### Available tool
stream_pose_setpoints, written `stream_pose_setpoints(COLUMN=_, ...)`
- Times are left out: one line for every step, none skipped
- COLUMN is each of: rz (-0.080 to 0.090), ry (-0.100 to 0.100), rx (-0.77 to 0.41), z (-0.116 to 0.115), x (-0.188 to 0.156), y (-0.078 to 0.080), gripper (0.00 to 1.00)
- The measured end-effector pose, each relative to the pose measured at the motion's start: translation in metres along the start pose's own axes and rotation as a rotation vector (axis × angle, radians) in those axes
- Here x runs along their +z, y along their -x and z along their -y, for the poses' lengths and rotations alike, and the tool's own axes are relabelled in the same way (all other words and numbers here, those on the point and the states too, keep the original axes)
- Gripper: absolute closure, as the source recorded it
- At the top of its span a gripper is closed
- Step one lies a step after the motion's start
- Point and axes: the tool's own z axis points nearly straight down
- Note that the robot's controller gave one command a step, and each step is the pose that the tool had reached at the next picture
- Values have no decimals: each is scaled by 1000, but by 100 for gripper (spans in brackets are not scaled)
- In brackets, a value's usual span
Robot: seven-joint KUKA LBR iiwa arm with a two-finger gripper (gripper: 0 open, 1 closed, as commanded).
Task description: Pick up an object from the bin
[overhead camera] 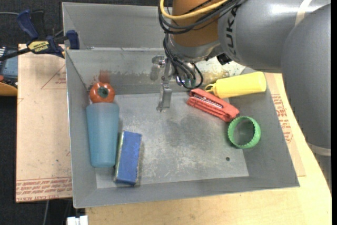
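While the gripper (164, 103) is hanging over bare floor at the bin's (174, 160) far middle, I cannot tell whether it is parted or closed. A red clip (213, 104), perhaps, is lying just right, beside a yellow bottle (239, 85).

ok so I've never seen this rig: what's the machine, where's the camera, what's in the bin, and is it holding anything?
The machine is a single grey robot arm with an orange cover at its wrist, reaching in from the right. One camera looks down on a grey metal bin from above and a little to one side.

The end effector hangs over the bare middle of the bin floor, and I see nothing held in it.

On the left lie a light blue cup, an orange ball at its far end, and a blue block beside it. On the right lie a red flat tool, a yellow bottle and a green ring.
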Motion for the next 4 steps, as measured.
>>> stream_pose_setpoints(rz=6, ry=0, rx=3, z=1, x=-5, y=1, gripper=0)
stream_pose_setpoints(rz=-2, ry=3, rx=-591, z=-66, x=120, y=-22, gripper=0)
stream_pose_setpoints(rz=14, ry=0, rx=-611, z=-92, x=52, y=3, gripper=0)
stream_pose_setpoints(rz=-1, ry=5, rx=-1002, z=-132, x=87, y=-80, gripper=0)
